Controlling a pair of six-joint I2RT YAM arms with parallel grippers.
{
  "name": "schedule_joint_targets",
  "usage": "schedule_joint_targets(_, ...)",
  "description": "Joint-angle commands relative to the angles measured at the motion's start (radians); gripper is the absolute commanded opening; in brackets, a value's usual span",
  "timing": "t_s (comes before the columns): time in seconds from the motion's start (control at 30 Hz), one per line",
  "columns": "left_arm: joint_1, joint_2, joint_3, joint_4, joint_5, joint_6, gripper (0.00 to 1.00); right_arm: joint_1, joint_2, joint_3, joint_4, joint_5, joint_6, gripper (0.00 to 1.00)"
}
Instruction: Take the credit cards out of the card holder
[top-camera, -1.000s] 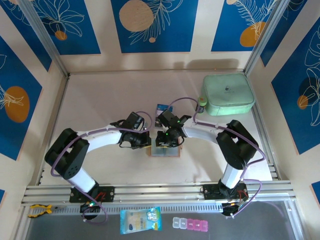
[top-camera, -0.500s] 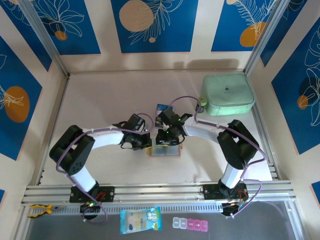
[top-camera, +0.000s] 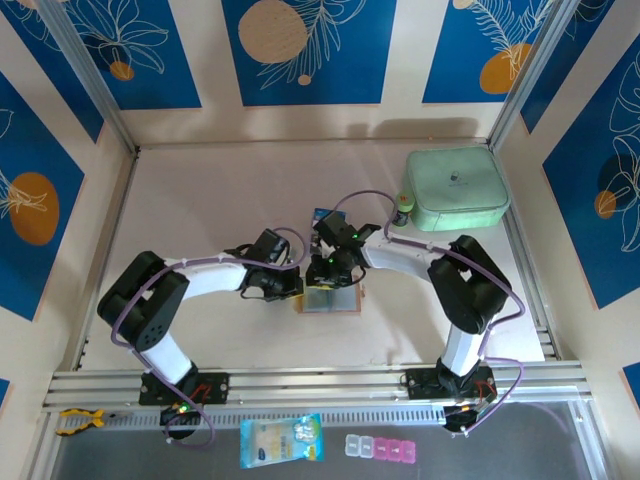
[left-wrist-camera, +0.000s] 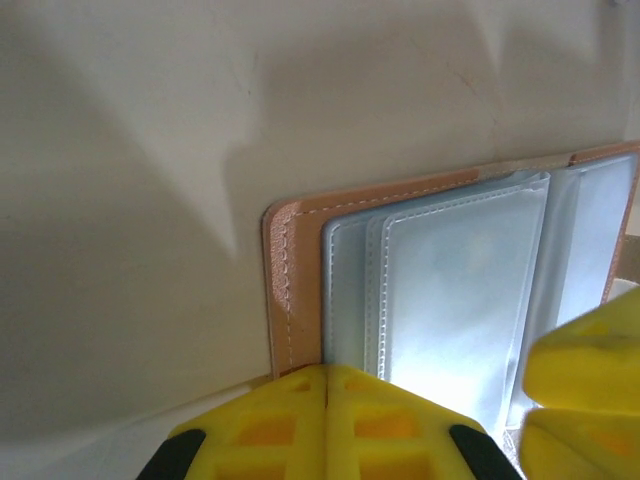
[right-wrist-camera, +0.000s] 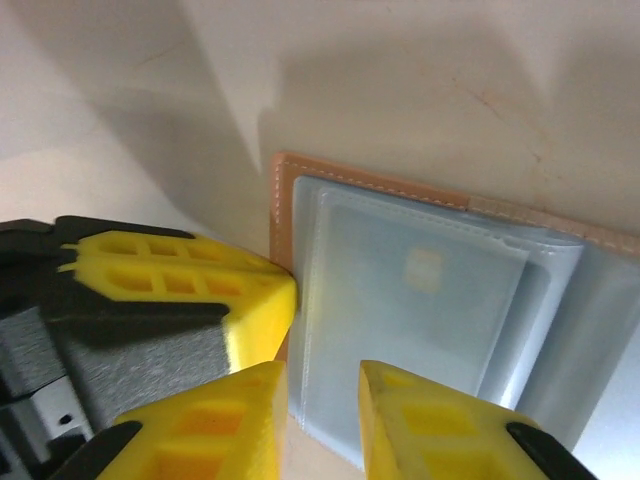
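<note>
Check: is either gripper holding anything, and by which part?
Card holder held. Left gripper is shut on the tan edge of the card holder; right gripper hangs open over its clear pocket.

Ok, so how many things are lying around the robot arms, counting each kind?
card holder: 1
loose blue card: 1
mint-green case: 1
small item beside the case, too small to tell: 1
blue-and-yellow packet: 1
clear-and-pink compartment box: 1
yellow tool: 1
Total: 7

Pale table (top-camera: 210, 200) carries the open card holder (top-camera: 330, 303), a blue card (top-camera: 322, 214) and a mint-green case (top-camera: 456, 188)
</note>
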Motion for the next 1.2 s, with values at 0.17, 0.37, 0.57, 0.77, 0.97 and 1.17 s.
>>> schedule_joint_targets(0.17,-0.004,0.008,-0.003,-0.135,-0.089,0.035,0.01,-0.016,0.047,-0.028,0.044,-0.064,0.004,0.23)
schedule_joint_targets(0.37,-0.005,0.016,0.01,-0.158,-0.118,0.04,0.01,-0.037,0.03,-0.069,0.03,-0.048,-0.011,0.23)
schedule_joint_targets(0.57,-0.004,0.04,0.02,-0.153,-0.122,0.034,0.01,-0.067,-0.005,-0.124,0.052,-0.065,-0.023,0.22)
schedule_joint_targets(0.77,-0.004,0.029,0.017,-0.139,-0.123,0.016,0.02,-0.093,-0.023,-0.17,0.112,-0.118,-0.034,0.22)
schedule_joint_targets(0.97,-0.009,-0.018,0.035,-0.138,-0.11,-0.007,0.05,-0.116,-0.044,-0.252,0.255,-0.222,-0.027,0.21)
schedule_joint_targets(1.17,-0.025,-0.112,0.043,-0.144,-0.107,-0.05,0.13,-0.159,-0.066,-0.353,0.402,-0.313,-0.001,0.2)
